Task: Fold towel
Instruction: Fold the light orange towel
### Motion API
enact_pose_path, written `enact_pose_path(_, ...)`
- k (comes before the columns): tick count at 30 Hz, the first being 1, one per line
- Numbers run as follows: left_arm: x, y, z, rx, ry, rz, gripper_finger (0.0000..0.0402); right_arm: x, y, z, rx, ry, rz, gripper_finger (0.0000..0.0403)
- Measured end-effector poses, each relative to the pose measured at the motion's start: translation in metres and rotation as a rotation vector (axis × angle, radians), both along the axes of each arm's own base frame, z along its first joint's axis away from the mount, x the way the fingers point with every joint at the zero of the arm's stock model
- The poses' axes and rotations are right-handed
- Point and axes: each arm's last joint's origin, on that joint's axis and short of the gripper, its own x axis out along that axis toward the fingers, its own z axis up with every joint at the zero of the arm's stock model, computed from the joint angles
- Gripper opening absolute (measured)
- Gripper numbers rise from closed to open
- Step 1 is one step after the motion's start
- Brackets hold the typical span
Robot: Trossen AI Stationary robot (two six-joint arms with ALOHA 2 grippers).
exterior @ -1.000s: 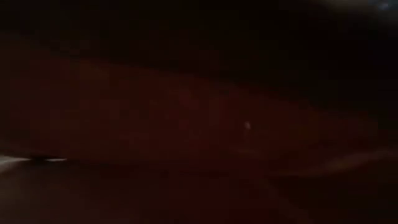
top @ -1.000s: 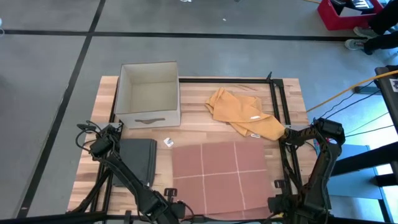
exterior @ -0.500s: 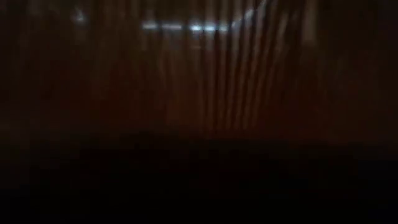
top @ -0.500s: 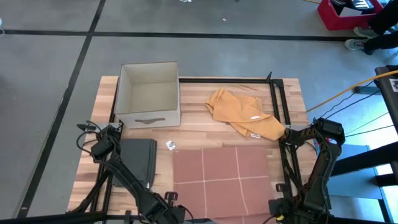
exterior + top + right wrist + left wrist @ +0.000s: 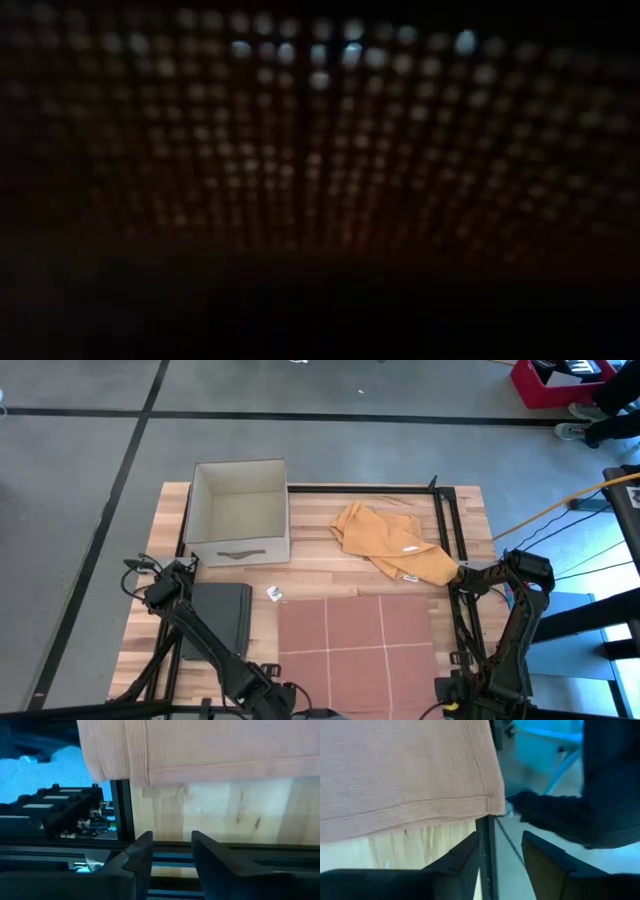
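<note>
Evidently the pink towel [image 5: 356, 652] lies flat in the lower middle of the high view, its near edge at the bottom lip of the tabletop [image 5: 310, 575]. In the wrist views both hands sit just off the towel's side edges. The left hand [image 5: 500, 860] is released, fingers parted with nothing between them, and the right hand [image 5: 170, 852] is likewise parted and empty. My judgement is that the spread is done and a fold comes next. To do it well, each hand should take a near corner squarely (hems matched, not bunched) and carry it toward the far edge.

Room is fair. A dark folded cloth [image 5: 220, 620] lies just left of the towel, a small white tag [image 5: 271, 592] sits near its upper left corner, and an orange cloth [image 5: 392, 542] lies near its upper right. The grey box [image 5: 238, 512] stands well apart at upper left. A black frame rail [image 5: 446, 530] runs down the right side and could snag a wide swing.
</note>
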Motion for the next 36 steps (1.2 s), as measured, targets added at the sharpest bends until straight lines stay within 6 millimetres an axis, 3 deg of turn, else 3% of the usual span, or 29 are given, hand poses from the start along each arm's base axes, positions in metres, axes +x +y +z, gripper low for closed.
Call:
enact_pose_path(3,0.003,0.01,0.02,0.016,-0.087,0.023,0.0151,0.009,-0.003,0.012,-0.04,-0.082,-0.011,0.015)
enact_pose_path(7,0.013,0.025,0.026,0.334,-0.364,0.106,0.0155,0.025,-0.012,0.016,-0.195,-0.424,0.016,0.015)
enact_pose_path(9,0.019,0.038,0.014,0.412,-0.366,0.129,0.0155,0.034,-0.023,0.007,-0.289,-0.506,0.012,0.0148)
enact_pose_path(12,0.025,0.065,-0.013,0.456,-0.286,0.206,0.0155,0.047,-0.044,-0.015,-0.371,-0.472,-0.008,0.0144)
enact_pose_path(17,0.02,0.103,-0.057,0.474,-0.111,0.254,0.0155,0.064,-0.066,-0.056,-0.273,-0.343,0.015,0.0143)
enact_pose_path(20,0.015,0.119,-0.067,0.51,-0.04,0.259,0.0155,0.073,-0.077,-0.069,-0.22,-0.316,0.037,0.0143)
enact_pose_path(24,0.006,0.139,-0.073,0.62,0.069,0.242,0.0155,0.087,-0.092,-0.072,-0.253,-0.335,0.06,0.0143)
enact_pose_path(31,0.006,0.15,-0.064,0.654,0.124,0.215,0.0155,0.113,-0.114,-0.07,-0.265,-0.307,0.054,0.0143)
enact_pose_path(36,0.006,0.143,-0.026,0.565,0.024,0.233,0.0155,0.118,-0.111,-0.054,-0.235,-0.279,0.074,0.0143)
